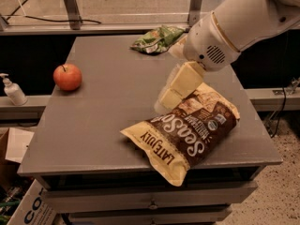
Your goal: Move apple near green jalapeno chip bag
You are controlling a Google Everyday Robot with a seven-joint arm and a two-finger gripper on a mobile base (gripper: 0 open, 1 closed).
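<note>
The red-orange apple [67, 77] sits near the left edge of the grey table [112, 97]. The green jalapeno chip bag [156, 38] lies wrinkled at the table's far edge, right of the middle. My gripper [168, 97] hangs from the white arm over the middle of the table, just above the top of the large brown-and-yellow bag. It is well to the right of the apple and in front of the green bag. It holds nothing that I can see.
A big brown-and-yellow "Late July" chip bag [187, 135] lies at the front right of the table. A white pump bottle [13, 91] stands on a ledge left of the table. Cardboard boxes [23, 205] sit on the floor at lower left.
</note>
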